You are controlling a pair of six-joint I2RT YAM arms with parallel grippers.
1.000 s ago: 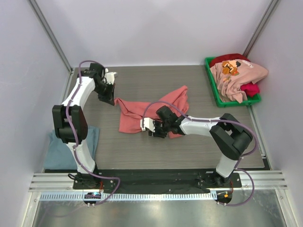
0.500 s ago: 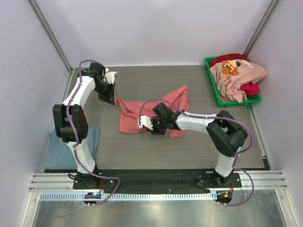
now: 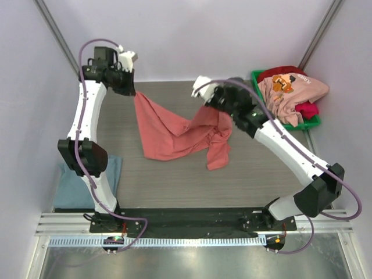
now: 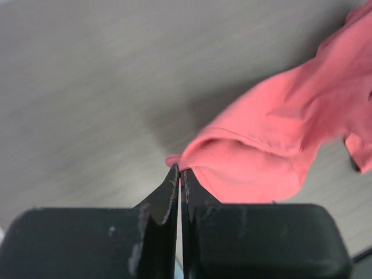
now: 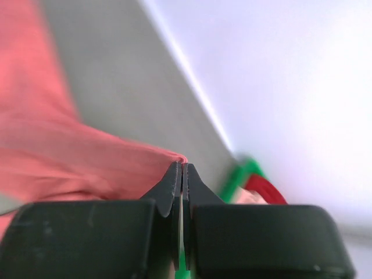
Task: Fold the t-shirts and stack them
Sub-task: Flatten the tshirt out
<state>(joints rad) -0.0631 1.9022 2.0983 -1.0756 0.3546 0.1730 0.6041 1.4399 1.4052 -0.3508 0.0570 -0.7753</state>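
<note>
Both jaws pinch salmon-red t-shirt [image 3: 174, 131] edges; cloth sags between them. Spreading step. Next move: lift and stretch it out.

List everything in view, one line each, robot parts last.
salmon-red t-shirt: one, salmon-red, held up over mid-table
light pink t-shirt: one, pink with orange print, atop the bin's pile
crimson t-shirt: one, crimson, in the bin, partly covered
grey-blue t-shirt: one, grey-blue, near left by the arm's base
green bin: one, green, far right corner
table: one, grey-brown
left end effector: one, black, shut on the salmon-red t-shirt
right end effector: one, black, shut on it too
</note>
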